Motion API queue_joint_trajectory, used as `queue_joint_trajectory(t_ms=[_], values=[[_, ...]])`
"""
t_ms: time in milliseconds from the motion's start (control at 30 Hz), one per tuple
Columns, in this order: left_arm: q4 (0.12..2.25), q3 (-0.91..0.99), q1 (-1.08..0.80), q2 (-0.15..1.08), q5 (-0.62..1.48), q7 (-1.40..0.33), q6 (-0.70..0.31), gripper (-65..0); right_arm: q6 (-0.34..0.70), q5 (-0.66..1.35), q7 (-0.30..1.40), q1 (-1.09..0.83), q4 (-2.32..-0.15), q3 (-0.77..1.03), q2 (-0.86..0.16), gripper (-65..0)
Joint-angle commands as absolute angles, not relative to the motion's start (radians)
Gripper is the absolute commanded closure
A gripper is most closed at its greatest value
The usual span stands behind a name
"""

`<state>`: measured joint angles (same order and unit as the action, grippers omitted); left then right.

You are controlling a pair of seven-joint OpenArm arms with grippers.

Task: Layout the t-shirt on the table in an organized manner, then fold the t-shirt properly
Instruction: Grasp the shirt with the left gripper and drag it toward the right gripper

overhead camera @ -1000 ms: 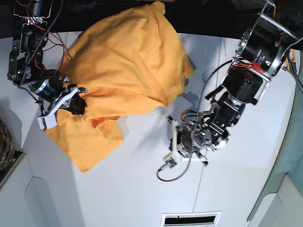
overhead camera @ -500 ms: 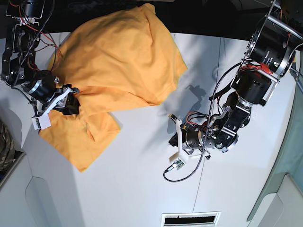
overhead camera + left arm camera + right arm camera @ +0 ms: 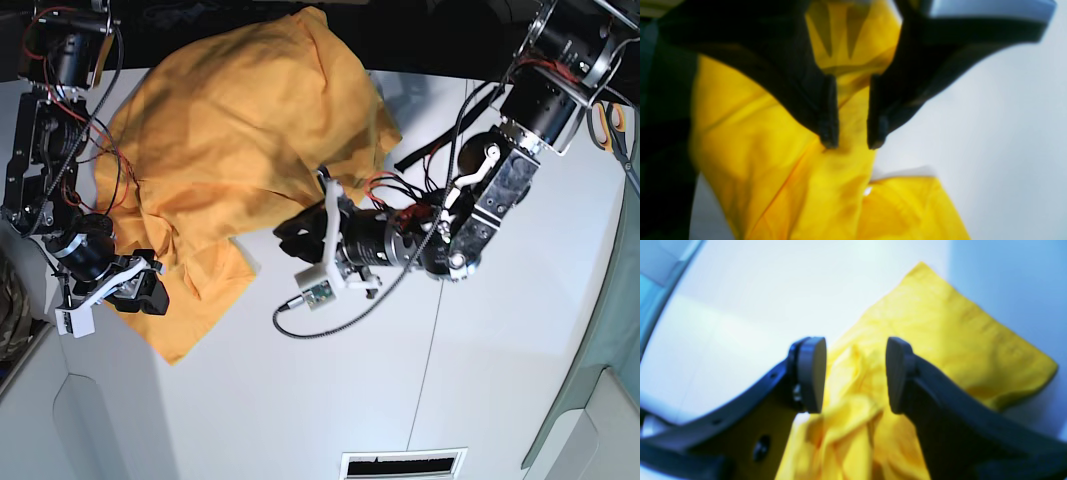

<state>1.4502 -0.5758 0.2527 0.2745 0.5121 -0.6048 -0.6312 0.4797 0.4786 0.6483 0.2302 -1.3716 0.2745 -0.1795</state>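
Your left gripper (image 3: 850,145) has swung in to the t-shirt (image 3: 240,130) at frame centre, fingers narrowly parted; right gripper (image 3: 855,373), open, has released. Layout continues.

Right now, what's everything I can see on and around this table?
t-shirt: one, orange-yellow, crumpled across the table's far left part.
table: one, white, under everything.
camouflage cloth: one, green-brown, at the left edge.
scissors: one pair, orange-handled, at the far right edge.
vent grille: one, white, at the near edge.
right gripper: one, black, jaws apart over the shirt's near left part.
left gripper: one, black, jaws narrowly apart at the shirt's right edge; grip unclear.
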Motion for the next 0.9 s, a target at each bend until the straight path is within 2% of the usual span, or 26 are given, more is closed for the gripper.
queue_joint_trajectory(t_ms=[0, 100, 300, 367, 400, 500, 533, 700, 867], values=[[1.469, -0.568, 0.261, 0.258, 0.522, -0.583, -0.614, -23.1, 0.482, 0.484, 0.619, 0.273, -1.336, 0.265, -0.182, -28.8], [1.467, -0.568, 0.212, 0.217, 0.487, -0.583, -0.613, -29.6, 0.488, 0.485, 0.61, 0.339, -1.177, 0.229, -0.18, -30.2], [1.467, -0.568, 0.141, 0.191, 0.414, -0.58, -0.56, -30.1, 0.512, 0.487, 0.591, 0.36, -1.0, 0.109, -0.179, -29.8], [1.467, -0.568, 0.117, 0.191, 0.399, -0.572, -0.56, -29.6, 0.512, 0.486, 0.575, 0.357, -0.986, 0.068, -0.179, -25.7], [1.467, -0.568, 0.103, 0.191, 0.399, -0.56, -0.56, -26.5, 0.513, 0.487, 0.573, 0.357, -0.986, 0.051, -0.179, -22.3], [1.467, -0.568, 0.067, 0.191, 0.401, -0.541, -0.561, -11.5, 0.521, 0.489, 0.526, 0.368, -0.989, 0.024, -0.176, -12.5], [1.467, -0.568, 0.059, 0.191, 0.406, -0.54, -0.562, -9.2, 0.522, 0.489, 0.511, 0.376, -0.991, 0.024, -0.173, -10.3], [1.467, -0.57, 0.018, 0.188, 0.467, -0.542, -0.698, -8.6, 0.532, 0.489, 0.486, 0.427, -1.003, 0.025, -0.143, -0.6], [1.467, -0.57, -0.021, 0.142, 0.482, -0.559, -0.698, -8.6, 0.539, 0.486, 0.486, 0.492, -1.003, 0.025, -0.124, 0.0]])
